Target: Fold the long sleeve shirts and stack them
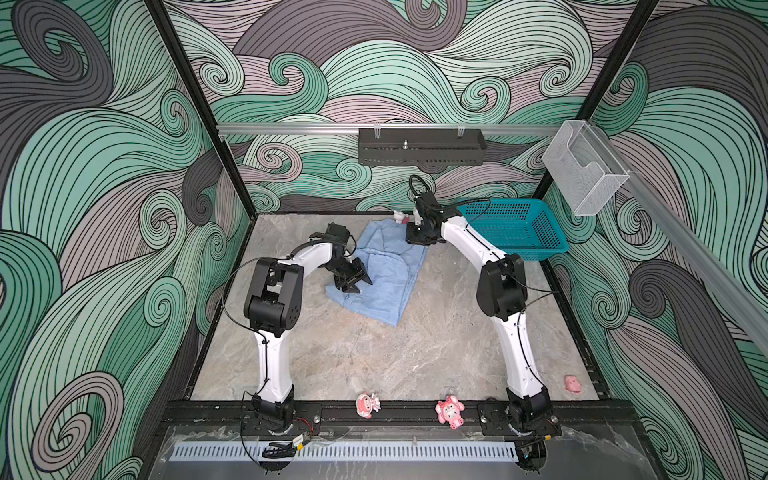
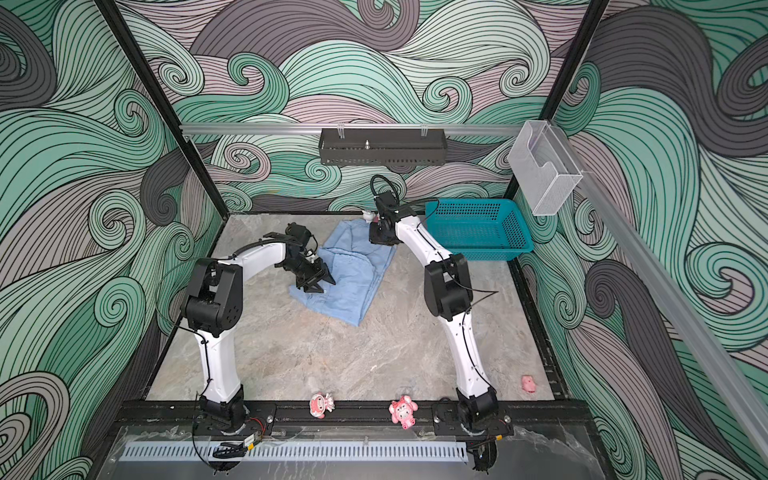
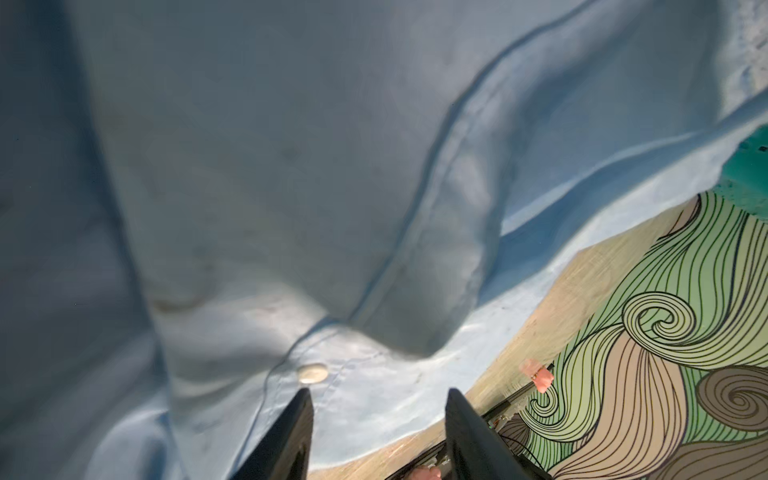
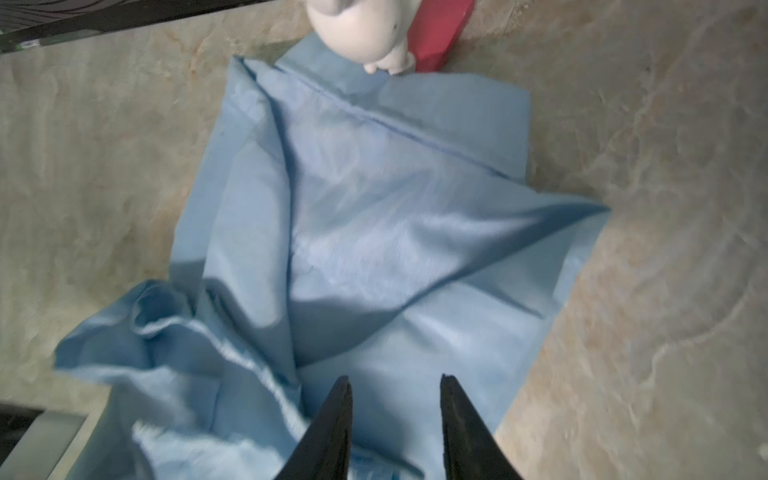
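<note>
One light blue shirt (image 1: 388, 274) lies on the surface (image 1: 374, 361) between the arms, loosely bunched and wrinkled. It still needs folding, and nothing is stacked yet. The left jaws hang open over its near left edge, holding nothing. The right jaws, also parted and empty, hover above its far end. Sleeves and collar are buried in the folds, and I see no second shirt.
</note>
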